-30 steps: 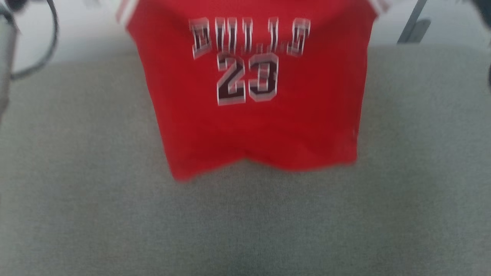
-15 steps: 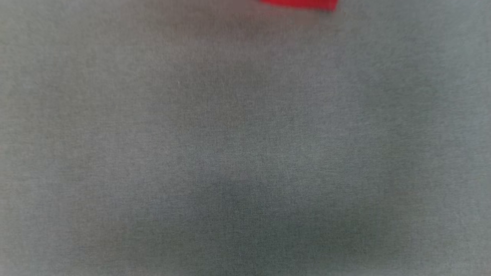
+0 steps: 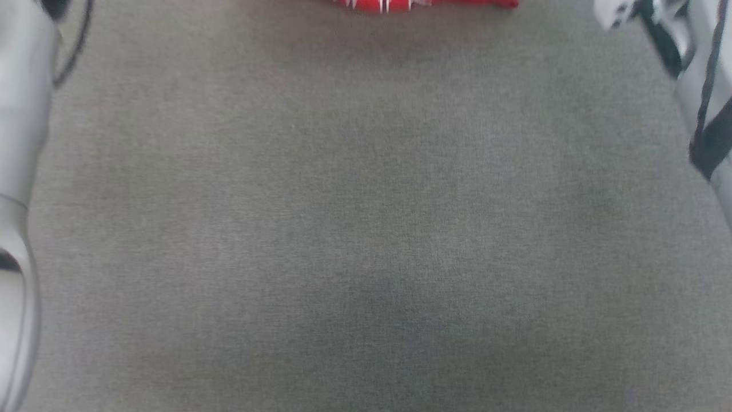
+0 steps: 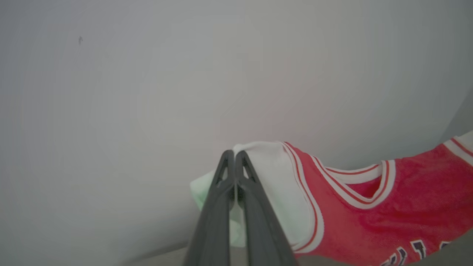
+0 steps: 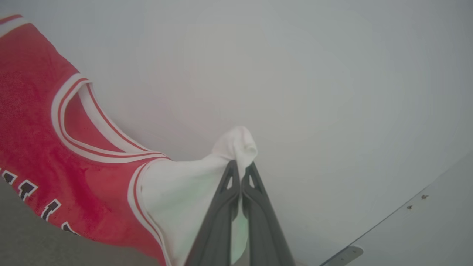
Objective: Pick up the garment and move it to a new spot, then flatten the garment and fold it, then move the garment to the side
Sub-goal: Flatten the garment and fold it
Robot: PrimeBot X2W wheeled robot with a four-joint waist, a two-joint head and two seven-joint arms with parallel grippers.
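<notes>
The garment (image 4: 369, 214) is a red jersey with white sleeves, striped trim and dark lettering. It hangs stretched between both arms above the grey table. In the left wrist view my left gripper (image 4: 234, 153) is shut on one white sleeve (image 4: 281, 177). In the right wrist view my right gripper (image 5: 241, 164) is shut on the other white sleeve (image 5: 207, 173), and the garment's red body (image 5: 44, 147) slopes away to the left. The head view catches just the garment's lower edge (image 3: 423, 3) as a thin red strip at the top.
The grey cloth-covered table (image 3: 366, 229) spreads across the head view. My left forearm (image 3: 17, 114) runs down the left edge, and my right forearm (image 3: 703, 68) crosses the top right corner. A pale wall stands behind the garment in both wrist views.
The head view has swung down onto the table. The garment, mid-picture a second ago, is now a sliver at the top edge. Both forearms have come in at the sides.
</notes>
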